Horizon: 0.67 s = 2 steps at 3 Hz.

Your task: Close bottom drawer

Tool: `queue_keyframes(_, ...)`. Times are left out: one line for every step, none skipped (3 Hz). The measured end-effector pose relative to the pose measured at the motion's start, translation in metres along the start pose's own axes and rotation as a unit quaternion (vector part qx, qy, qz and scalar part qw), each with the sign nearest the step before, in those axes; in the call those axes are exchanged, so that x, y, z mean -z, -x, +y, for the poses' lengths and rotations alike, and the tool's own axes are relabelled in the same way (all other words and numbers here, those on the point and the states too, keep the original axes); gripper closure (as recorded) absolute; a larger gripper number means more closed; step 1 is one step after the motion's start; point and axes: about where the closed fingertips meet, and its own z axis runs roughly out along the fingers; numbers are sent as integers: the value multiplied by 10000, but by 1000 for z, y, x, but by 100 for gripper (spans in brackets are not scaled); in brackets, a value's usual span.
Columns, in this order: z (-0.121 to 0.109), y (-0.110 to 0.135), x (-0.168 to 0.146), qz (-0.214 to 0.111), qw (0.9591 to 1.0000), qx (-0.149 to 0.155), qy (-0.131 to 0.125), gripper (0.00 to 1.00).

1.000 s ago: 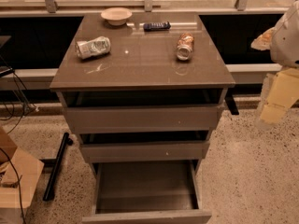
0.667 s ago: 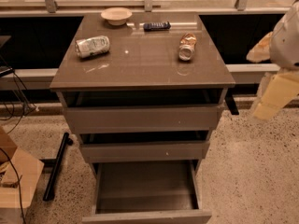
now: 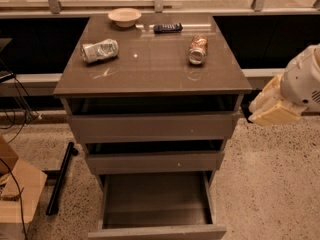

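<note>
We see the bottom drawer [image 3: 156, 199] pulled well out toward us at the foot of the cabinet, its bare floor and thin side walls showing. Its front panel sits at the lower edge of the view and is partly cut off. Above it, the middle drawer [image 3: 155, 162] and top drawer [image 3: 150, 127] each show a dark gap along the upper edge. What lies inside them is hidden in shadow.

The gripper [image 3: 270, 109] hangs to the right of the cabinet, about level with the top drawer, near the right corner but apart from it. It shows only as a pale, blocky shape. We cannot tell whether its jaws are apart or together, and nothing is visibly held. The white arm [image 3: 305, 81] behind it is cut off by the right edge.

On the worktop [image 3: 150, 74] a crushed can [image 3: 100, 50] lies at the left and another can [image 3: 198, 49] lies on its side at the right. At the far edge are a bowl [image 3: 124, 17] and a dark, flat object [image 3: 168, 28] too small to identify. A black bar [image 3: 60, 179] lies on the floor to the left, near a cardboard box [image 3: 15, 194] cut off by the frame.
</note>
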Motion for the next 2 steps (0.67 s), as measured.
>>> queue_keyframes(3,-22,-58,-442,9957,-495,648,91)
queue_keyframes(3,-24,-67,-463,9948,-525,745,100)
